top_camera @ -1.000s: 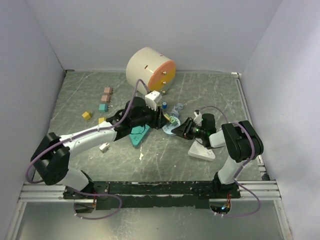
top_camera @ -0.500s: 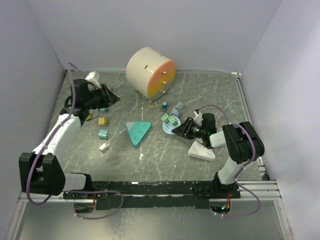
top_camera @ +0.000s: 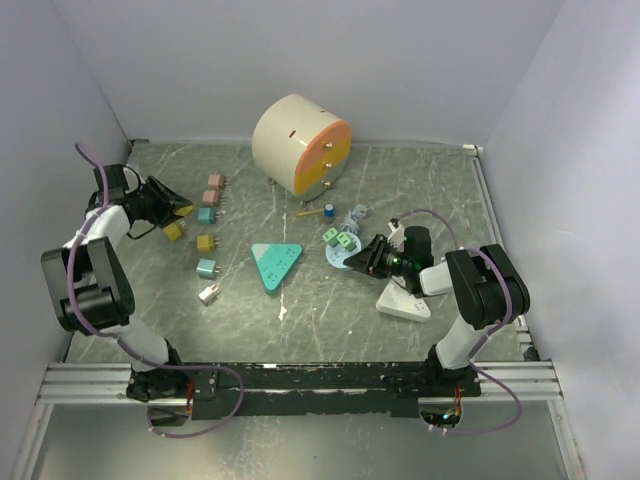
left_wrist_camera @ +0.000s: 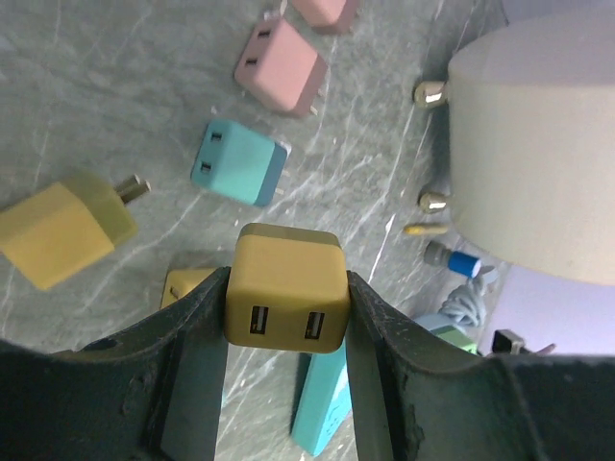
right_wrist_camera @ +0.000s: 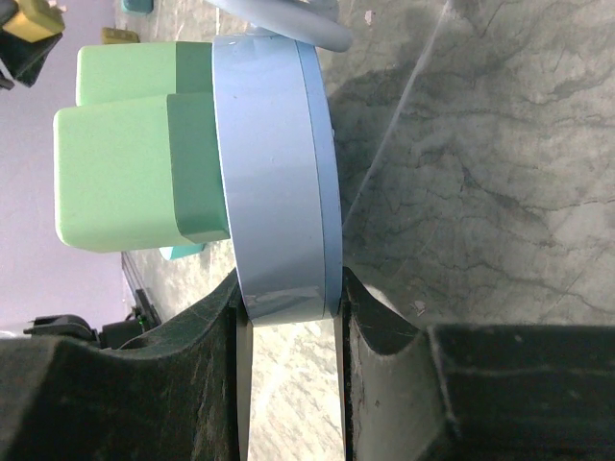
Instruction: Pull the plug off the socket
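Two pincers grip: left pincer (left_wrist_camera: 288, 296) clamps a yellow charger plug (left_wrist_camera: 286, 274) near the left wall (top_camera: 50, 120); right pincer (right_wrist_camera: 288, 300) pinches the rim of the blue socket (right_wrist_camera: 274, 163), two green plugs (right_wrist_camera: 125, 163) seated, open tabletop (top_camera: 330, 320) in front.

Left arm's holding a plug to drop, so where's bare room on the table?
Bare: near strip between teal triangle and base rail; far right corner beside the drum. Crowded: loose plugs at left, around the socket.
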`<state>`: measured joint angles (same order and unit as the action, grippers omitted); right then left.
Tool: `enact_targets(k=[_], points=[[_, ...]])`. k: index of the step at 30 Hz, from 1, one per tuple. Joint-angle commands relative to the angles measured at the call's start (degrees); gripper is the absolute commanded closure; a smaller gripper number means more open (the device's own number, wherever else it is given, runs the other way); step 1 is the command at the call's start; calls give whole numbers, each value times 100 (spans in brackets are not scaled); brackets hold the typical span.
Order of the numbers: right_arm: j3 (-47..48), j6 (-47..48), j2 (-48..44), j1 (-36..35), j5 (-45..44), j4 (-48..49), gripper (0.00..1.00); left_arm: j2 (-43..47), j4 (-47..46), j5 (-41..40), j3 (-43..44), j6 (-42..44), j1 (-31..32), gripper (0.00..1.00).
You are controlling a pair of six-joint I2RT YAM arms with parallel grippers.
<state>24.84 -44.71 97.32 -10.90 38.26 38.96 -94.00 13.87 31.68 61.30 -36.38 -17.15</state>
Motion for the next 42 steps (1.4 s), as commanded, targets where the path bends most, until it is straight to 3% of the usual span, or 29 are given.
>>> enact_targets(k=[1, 9, 17, 22, 27, 31, 42], points=[[-138, 477, 132, 72, -697, -755, 100, -456, -72, 272, 775, -382, -170, 93], [-130, 472, 181, 61, -653, -718, 100, -1265, -573, 361, 1089, -868, -182, 79], [-87, 489, 232, 66, -666, -727, 100, -1841, -372, -73, 1259, -448, -257, 71], [-65, 455, 339, 63, -590, -667, 100, -2059, -488, 167, 1214, -495, -355, 53], [-77, 467, 297, 64, -616, -677, 100, -1907, -538, 166, 1124, -467, -352, 43], [-85, 464, 287, 61, -618, -676, 100, -1700, -504, 124, 1057, -409, -351, 29], [-67, 467, 364, 61, -631, -649, 100, -585, -500, -9, 626, -383, -292, 27]])
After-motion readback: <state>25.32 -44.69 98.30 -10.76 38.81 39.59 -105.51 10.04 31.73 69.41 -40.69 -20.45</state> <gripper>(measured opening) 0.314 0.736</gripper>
